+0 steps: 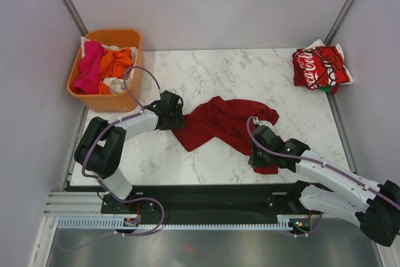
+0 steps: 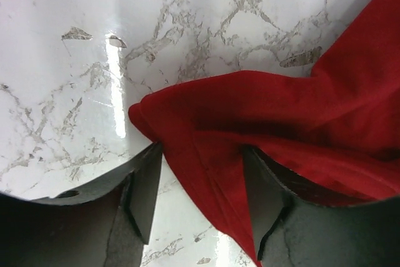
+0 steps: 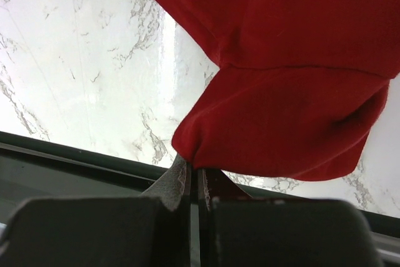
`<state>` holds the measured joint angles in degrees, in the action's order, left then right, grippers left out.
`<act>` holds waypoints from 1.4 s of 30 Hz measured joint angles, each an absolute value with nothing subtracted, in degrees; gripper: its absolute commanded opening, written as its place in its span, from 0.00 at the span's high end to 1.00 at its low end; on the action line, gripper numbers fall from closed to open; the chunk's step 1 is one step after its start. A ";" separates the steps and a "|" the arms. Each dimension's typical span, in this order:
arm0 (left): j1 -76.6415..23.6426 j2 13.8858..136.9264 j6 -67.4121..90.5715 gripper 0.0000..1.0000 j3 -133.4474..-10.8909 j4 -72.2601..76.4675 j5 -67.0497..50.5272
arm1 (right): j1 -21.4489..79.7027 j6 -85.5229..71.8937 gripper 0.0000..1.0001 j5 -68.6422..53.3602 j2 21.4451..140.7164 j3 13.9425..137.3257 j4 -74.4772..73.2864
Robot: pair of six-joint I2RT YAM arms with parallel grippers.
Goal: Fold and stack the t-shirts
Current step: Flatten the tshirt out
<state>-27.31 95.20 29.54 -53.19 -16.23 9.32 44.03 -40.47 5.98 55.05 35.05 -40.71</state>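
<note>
Handling a dark-red t-shirt [image 1: 215, 120] crumpled across the middle of the marble table [image 1: 206, 73], well apart from the folded Coca-Cola t-shirt [image 1: 320, 67] at the far right corner and from the orange tub [image 1: 100, 101] at the far left, heaped with pink, orange and white cloth. Looks light, thin and thoroughly limp: sags and creases wherever unsupported, probably slides easily on glossy marble, and holds no shape unless drawn taut from two points. Pinched at its near right end by the right gripper [image 3: 195, 176], jaws pressed together on a doubled hem, with a rounded fold hanging just above the table's near edge. Straddled at its left tip by the left gripper [image 2: 200, 167], fingers [image 2: 145, 186] spread around a ridge of cloth, beside a strip of bare marble, so not clamped yet. Best taken at hems, seams or corners rather than mid-panel, to avoid bunching a loose single layer. Not breakable; main hazard, as a judgement, slipping out of a shallow pinch.
</note>
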 measured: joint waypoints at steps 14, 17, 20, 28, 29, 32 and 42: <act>-27.07 94.24 29.50 0.37 -51.53 -12.12 6.90 | 44.03 -40.49 1.00 6.07 56.34 35.05 -40.73; -27.07 92.49 29.47 0.33 -51.53 -12.25 7.16 | 44.03 -40.49 1.00 6.07 56.47 35.05 -40.73; -27.07 90.52 29.47 0.33 -51.55 -12.40 7.81 | 44.03 -40.49 1.00 6.09 56.49 35.05 -40.73; -27.09 89.89 29.47 0.37 -51.59 -13.21 8.93 | 44.03 -40.49 1.00 6.09 57.01 35.05 -40.71; -27.09 90.15 29.47 0.38 -51.66 -13.26 8.91 | 44.03 -40.49 1.00 6.09 57.01 35.05 -40.73; -27.09 91.20 29.47 0.40 -51.92 -13.19 8.73 | 44.03 -40.49 1.00 6.09 57.01 35.05 -40.73; -27.09 92.62 29.45 0.48 -52.03 -12.69 7.25 | 44.03 -40.49 1.00 6.15 57.01 35.05 -40.71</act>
